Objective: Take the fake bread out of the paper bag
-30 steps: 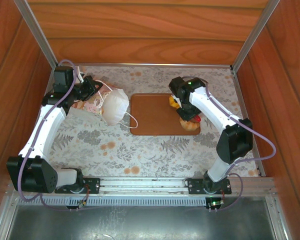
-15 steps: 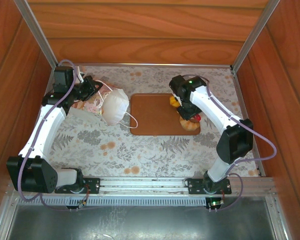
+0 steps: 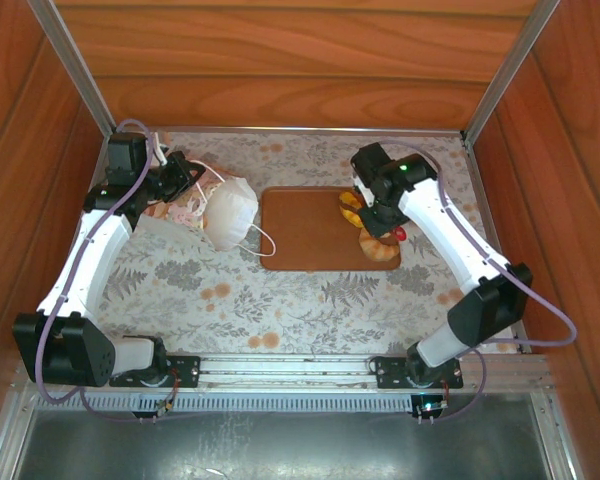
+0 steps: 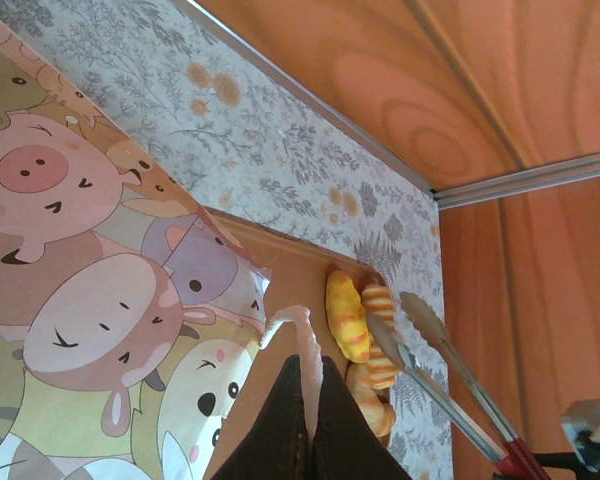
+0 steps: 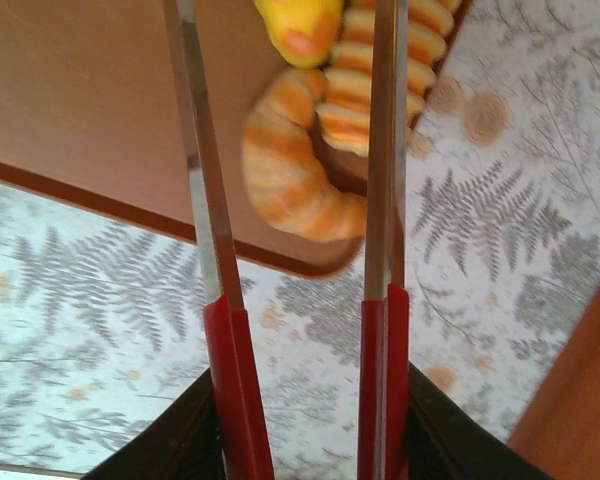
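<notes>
Right end effector (image 5: 315, 440): it is clamping the red handles of a pair of metal tongs (image 5: 202, 190). The blades are standing apart, carrying nothing, and hanging over the right end of the brown tray (image 3: 300, 230).
Fake bread (image 3: 372, 230): three pieces are lying bunched at the right end of the tray. A croissant (image 5: 290, 185) is sitting right at the near rim, a ridged loaf (image 5: 380, 85) is touching it, and a yellow piece (image 5: 300, 25) is lying beyond them.
Left end effector (image 4: 305, 425): it is pinching narrow on a white strip at the edge of the paper bag (image 3: 230, 212).
Paper bag: it is lying slumped just left of the tray, at the far left of the desk (image 3: 280, 300), showing a cartoon-animal side to the left wrist camera. I cannot tell whether it is hiding more bread.
Step in hand (my judgement): the empty tongs are heading back from the tray to the bag's mouth.
Doing it well: lifting the blades clear before swinging left, so they are not nudging the croissant off the rim.
Entering the bag: keeping the blades apart while the left side is holding the mouth open and steady.
Gripping: closing across the middle of a piece, since glossy toys are likely slipping at the ends.
</notes>
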`<control>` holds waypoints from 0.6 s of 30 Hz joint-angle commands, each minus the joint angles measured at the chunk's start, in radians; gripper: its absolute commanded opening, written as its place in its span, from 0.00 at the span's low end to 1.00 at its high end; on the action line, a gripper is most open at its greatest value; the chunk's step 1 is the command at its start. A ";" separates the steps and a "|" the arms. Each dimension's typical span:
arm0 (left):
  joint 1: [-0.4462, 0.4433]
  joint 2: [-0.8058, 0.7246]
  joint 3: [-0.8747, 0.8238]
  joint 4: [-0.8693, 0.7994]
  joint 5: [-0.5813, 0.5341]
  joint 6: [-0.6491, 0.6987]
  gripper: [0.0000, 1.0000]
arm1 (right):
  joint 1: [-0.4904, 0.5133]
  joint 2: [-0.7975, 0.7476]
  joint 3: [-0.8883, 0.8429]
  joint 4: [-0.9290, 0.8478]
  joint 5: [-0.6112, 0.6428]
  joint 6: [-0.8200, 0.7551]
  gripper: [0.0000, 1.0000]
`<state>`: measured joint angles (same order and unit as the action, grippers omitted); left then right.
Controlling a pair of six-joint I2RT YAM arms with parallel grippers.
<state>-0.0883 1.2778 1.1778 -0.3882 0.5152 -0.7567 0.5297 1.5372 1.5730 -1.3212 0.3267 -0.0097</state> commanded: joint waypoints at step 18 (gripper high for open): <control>0.027 -0.165 -0.041 -0.078 -0.122 0.013 0.00 | 0.159 -0.320 -0.281 0.413 -0.693 0.001 0.39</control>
<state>-0.0692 1.1328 1.1450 -0.4450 0.4290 -0.7589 0.6632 1.2606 1.3323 -0.9760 -0.2520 0.0040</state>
